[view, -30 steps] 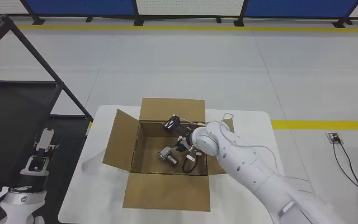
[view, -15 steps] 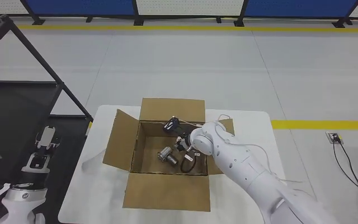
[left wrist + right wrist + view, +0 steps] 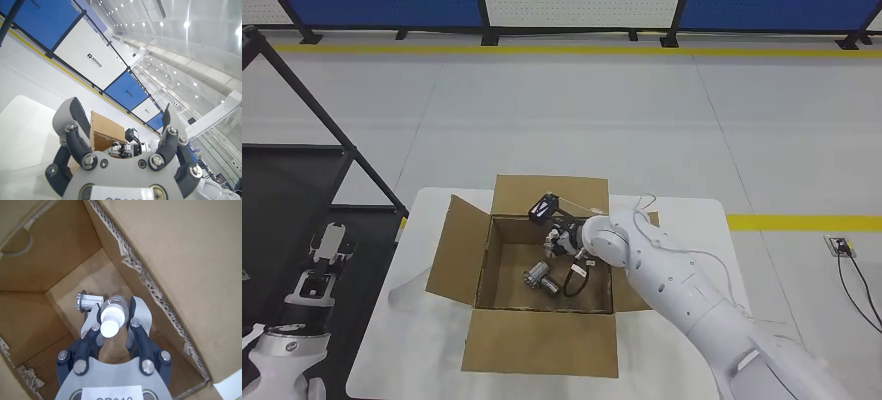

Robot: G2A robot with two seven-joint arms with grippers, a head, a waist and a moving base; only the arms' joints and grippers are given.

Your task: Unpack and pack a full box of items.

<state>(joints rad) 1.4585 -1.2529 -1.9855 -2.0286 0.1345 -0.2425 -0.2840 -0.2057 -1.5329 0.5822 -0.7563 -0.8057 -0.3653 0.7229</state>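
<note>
- The right gripper (image 3: 115,307) stands deep inside the cardboard box (image 3: 160,247). Its fingers pinch a clear bottle (image 3: 113,313) just under its white cap, probably to lift it out upright.
- The bottle is inside the box, near its far wall, at the centre of the top view. I cannot tell whether it rests on the floor.
- A grey plastic part (image 3: 86,302) lies on its side on the box floor, just beside the bottle.
- The left gripper (image 3: 121,108) sits at the lower left of the top view, off the table (image 3: 422,300). Its fingers are spread and hold nothing, likely parked to leave room.
- The right wrist view gives the pinch itself, which the wrist covers from above. The top view gives instead the flaps folded outward.
</note>
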